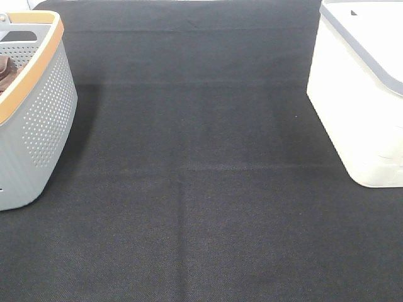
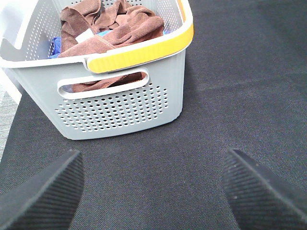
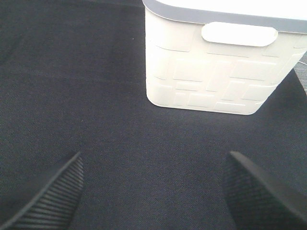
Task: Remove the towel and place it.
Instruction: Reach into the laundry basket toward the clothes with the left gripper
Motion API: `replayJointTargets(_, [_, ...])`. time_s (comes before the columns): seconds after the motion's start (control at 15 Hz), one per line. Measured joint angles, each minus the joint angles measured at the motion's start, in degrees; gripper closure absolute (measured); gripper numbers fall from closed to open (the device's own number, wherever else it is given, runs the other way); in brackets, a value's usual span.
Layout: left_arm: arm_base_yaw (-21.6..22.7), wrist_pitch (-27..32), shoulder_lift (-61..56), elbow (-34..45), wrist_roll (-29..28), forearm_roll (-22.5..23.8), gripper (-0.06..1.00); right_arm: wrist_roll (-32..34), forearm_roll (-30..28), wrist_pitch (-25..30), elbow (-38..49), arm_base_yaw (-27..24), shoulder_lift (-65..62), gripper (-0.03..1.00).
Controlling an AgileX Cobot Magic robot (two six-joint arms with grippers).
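Note:
The reddish-brown towel (image 2: pixel 120 26) lies bunched inside the grey perforated basket (image 2: pixel 120 108), with a small white tag (image 2: pixel 85 36) showing on it. My left gripper (image 2: pixel 153 194) is open and empty, above the black mat a short way in front of the basket's handle side. My right gripper (image 3: pixel 153 194) is open and empty, above the mat in front of the white bin (image 3: pixel 216 72). Neither gripper shows in the exterior high view. There, only a sliver of brown cloth (image 1: pixel 5 70) shows inside the basket (image 1: pixel 38 126) at the left edge.
A black mat (image 1: pixel 201 189) covers the table. The basket has a yellow-orange rim (image 2: pixel 144 48) and a slot handle. Something blue (image 2: pixel 55 45) lies under the towel. The white bin (image 1: pixel 352 94) with a grey rim stands at the right edge.

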Motion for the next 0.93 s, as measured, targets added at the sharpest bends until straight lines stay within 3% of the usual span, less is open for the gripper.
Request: replayJointTargets(0.93, [0.0,0.0,0.0,0.0,0.0,0.0,0.18,0.0,0.0,0.0,0.0,0.0,0.0,0.21])
